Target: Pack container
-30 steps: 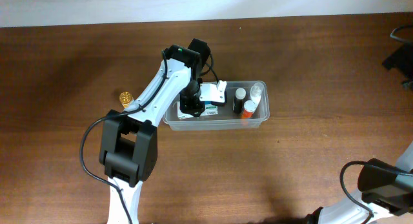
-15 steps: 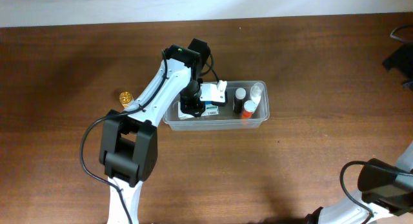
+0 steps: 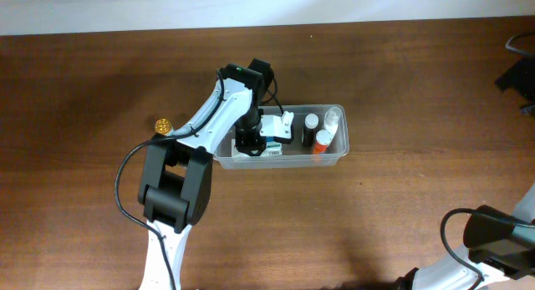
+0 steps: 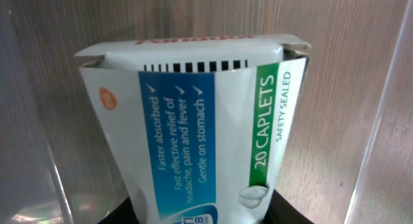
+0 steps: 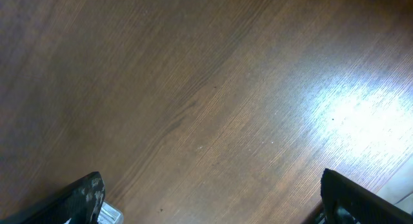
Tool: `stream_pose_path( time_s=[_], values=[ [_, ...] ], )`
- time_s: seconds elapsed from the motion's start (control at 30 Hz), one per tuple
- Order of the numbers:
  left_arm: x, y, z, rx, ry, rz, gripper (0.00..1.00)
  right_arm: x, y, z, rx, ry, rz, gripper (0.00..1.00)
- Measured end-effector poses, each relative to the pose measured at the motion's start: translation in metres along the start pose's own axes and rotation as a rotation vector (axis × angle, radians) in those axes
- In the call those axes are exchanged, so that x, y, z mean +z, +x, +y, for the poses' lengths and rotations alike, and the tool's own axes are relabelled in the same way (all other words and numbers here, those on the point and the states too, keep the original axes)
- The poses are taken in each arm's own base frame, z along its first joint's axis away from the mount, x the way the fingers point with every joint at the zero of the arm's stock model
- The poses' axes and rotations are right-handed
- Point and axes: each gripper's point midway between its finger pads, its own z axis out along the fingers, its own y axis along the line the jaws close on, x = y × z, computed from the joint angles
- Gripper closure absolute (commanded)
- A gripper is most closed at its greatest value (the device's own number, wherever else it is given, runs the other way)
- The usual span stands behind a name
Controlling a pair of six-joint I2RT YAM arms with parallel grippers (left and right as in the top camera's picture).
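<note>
Container (image 3: 288, 161): mid-table, long side running left-right. Left arm reaches from near edge over its left end, wrist bent down. Left gripper (image 3: 249, 141) inside tub, clamped tight on caplet box (image 4: 193, 140). Bottles (image 3: 322, 141) stand in right end. Only left wrist view shows box print and clear walls either side. Right gripper (image 5: 211, 197) spread wide, empty, over bare table (image 5: 206, 88); overhead catches only right arm's base, near right corner, and part of its gripper, at right edge.
</note>
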Motion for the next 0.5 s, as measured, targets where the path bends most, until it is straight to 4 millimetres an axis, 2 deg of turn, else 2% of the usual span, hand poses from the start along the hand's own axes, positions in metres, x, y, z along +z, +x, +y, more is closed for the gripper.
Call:
stream_pose_path(
  time_s=[0.5],
  values=[
    [0.0000,0.0007,0.0003,0.055,-0.002,0.004,0.60,0.0000,-0.0001,0.0000,0.000,0.000,0.000,0.02]
  ],
)
